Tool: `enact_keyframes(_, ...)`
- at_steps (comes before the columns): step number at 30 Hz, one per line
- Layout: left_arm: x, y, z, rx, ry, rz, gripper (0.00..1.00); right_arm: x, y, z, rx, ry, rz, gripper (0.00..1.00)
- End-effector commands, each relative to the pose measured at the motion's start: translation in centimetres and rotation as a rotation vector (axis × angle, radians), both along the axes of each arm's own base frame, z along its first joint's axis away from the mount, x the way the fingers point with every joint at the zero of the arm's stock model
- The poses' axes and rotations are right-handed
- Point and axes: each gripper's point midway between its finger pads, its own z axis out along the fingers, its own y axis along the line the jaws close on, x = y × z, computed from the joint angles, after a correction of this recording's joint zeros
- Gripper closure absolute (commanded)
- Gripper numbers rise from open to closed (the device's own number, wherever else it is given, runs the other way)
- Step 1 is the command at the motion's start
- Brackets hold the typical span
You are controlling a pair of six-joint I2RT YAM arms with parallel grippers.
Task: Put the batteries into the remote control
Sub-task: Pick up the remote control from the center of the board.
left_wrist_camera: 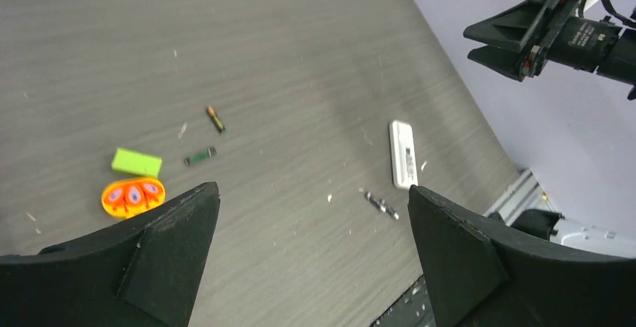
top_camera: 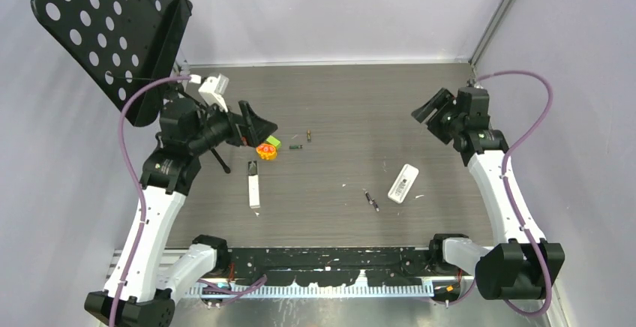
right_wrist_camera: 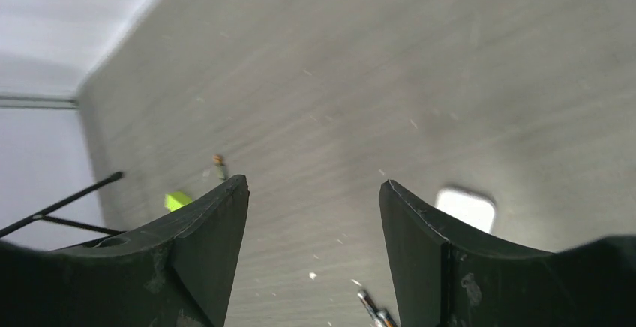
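Pick-up stage, judging by the layout: left gripper (left_wrist_camera: 313,187) and right gripper (right_wrist_camera: 313,181) are hanging open, gripping nothing, so the job is calling next for a fine pinch on the battery (top_camera: 295,147) just beside the toy (top_camera: 267,149).

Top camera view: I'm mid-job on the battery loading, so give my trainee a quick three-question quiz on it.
1. True or false: the left gripper and the right gripper are both open and empty.
2. How many batteries lie loose on the table?
3. In the top view, the battery nearest the labelled remote lies to its: A left, B right, C far side.
Key: 1 true; 2 four; 3 A.
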Motion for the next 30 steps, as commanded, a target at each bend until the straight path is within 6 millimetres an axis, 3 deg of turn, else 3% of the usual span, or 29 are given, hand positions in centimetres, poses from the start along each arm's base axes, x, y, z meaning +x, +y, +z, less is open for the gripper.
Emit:
enact_keyframes(1, -1.5, -0.5, -1.5, -0.031, 0.021, -0.048, 0.0, -1.6, -1.7, -1.9, -0.014, 0.053, -0.115, 0.3)
enact_keyframes(6, -1.8, -1.0, -3.2, -0.062, 0.077, -0.062, 0.0, -4.1, -4.4, -4.1, -0.128, 0.113, -0.241, 0.19)
enact_keyframes(12, -1.1, -0.9, -4.3, -0.098, 0.078, -0.024, 0.0, -6.2, -4.7, -6.2, -0.301, 0.222, -0.29, 0.18)
enact_keyframes(19, -0.1, 0.2, -5.5, -0.062, 0.079, 0.051, 0.0, -7.9, -2.1, -11.1, -0.436, 0.42, -0.256, 0.18)
enact_keyframes(30, 0.5, 0.7, -6.8, -0.04, 0.114, 0.094, 0.0, -8.4, 2.3, -18.5, -0.306, 0.569, -0.207, 0.18)
